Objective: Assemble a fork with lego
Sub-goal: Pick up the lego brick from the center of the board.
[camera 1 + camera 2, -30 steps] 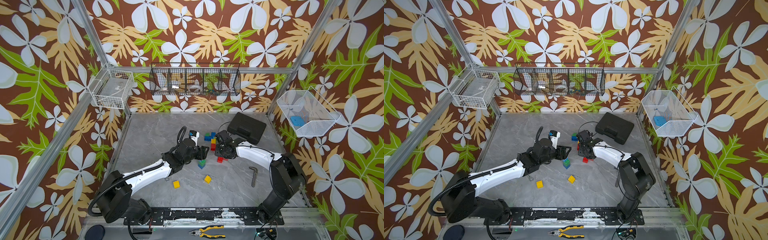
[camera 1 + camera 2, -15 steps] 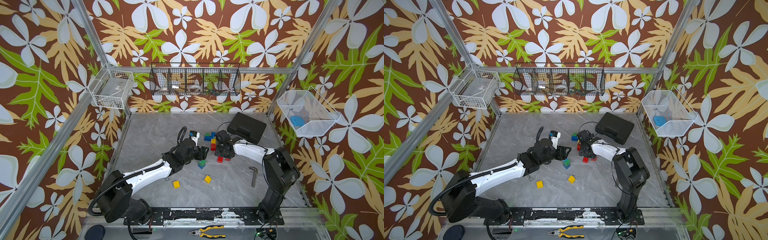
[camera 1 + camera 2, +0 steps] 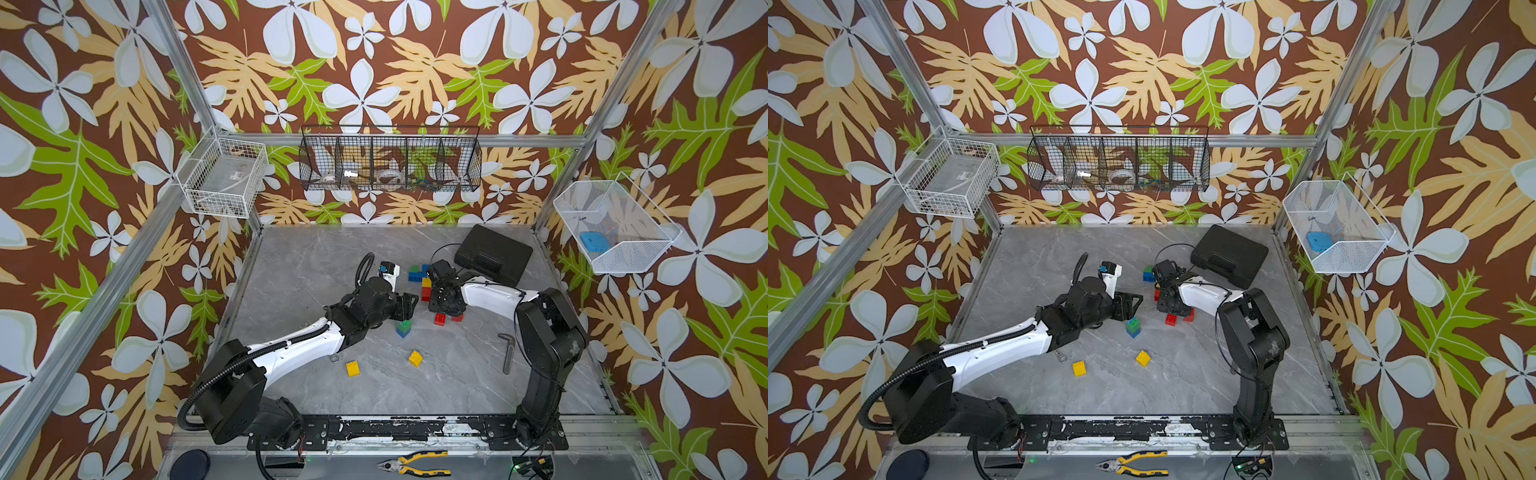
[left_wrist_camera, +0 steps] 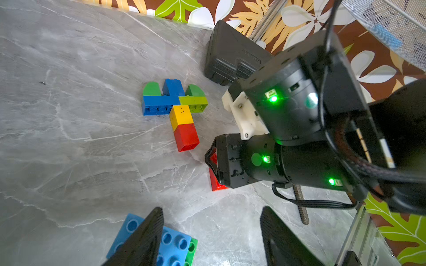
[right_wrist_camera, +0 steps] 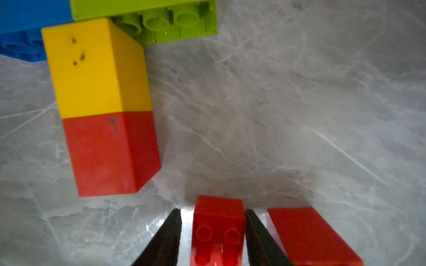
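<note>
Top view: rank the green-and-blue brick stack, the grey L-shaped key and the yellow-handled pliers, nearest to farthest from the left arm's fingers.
1. Green-and-blue stack, mid-table, right beside the left fingers.
2. L-shaped key, toward the robot's right.
3. Pliers, on the front ledge.

The grey marble tabletop (image 3: 291,257) is seen carrying the lego. One red brick (image 5: 217,228) is flanked by the jaws of the right gripper (image 5: 212,211). A second red brick (image 5: 309,235) is set just beside it, and the joined multicoloured piece (image 4: 175,108) is laid ahead. A blue-green stack (image 3: 403,328) is found by the left gripper (image 4: 212,209), with a yellow brick (image 3: 353,368) and another yellow brick (image 3: 415,358) nearer the robot's base. A black case (image 3: 492,259) and a hex key (image 3: 508,353) are placed apart from the right gripper.
</note>
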`<state>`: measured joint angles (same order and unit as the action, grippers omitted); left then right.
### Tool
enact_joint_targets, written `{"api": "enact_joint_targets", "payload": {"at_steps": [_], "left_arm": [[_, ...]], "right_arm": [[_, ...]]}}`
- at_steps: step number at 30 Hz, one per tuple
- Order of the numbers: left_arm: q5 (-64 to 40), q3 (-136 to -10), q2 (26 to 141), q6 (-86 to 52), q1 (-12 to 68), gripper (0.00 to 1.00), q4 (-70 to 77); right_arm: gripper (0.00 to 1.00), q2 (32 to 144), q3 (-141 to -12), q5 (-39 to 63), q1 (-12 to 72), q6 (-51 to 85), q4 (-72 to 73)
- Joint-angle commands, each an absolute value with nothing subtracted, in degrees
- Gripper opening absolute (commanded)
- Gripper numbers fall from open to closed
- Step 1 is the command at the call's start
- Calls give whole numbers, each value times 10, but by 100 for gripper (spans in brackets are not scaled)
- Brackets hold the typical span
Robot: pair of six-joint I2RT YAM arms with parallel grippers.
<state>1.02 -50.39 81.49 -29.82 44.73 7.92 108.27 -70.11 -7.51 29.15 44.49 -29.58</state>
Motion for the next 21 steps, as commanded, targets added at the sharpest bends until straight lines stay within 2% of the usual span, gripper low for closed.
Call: {"api": "enact_joint_targets", "payload": {"at_steps": [1,14,21], "left_arm": [[10,-508,816,-291,447,69,82],[15,-505,810,-293,447,69,80],[34,-466,752,-304,436,69,82]], "right_arm": [[44,1086,-706,-88,292,443,-311],[29,1079,-714,-79,291,411,-340],[28,1034,-690,-21,306,311,-387]]}}
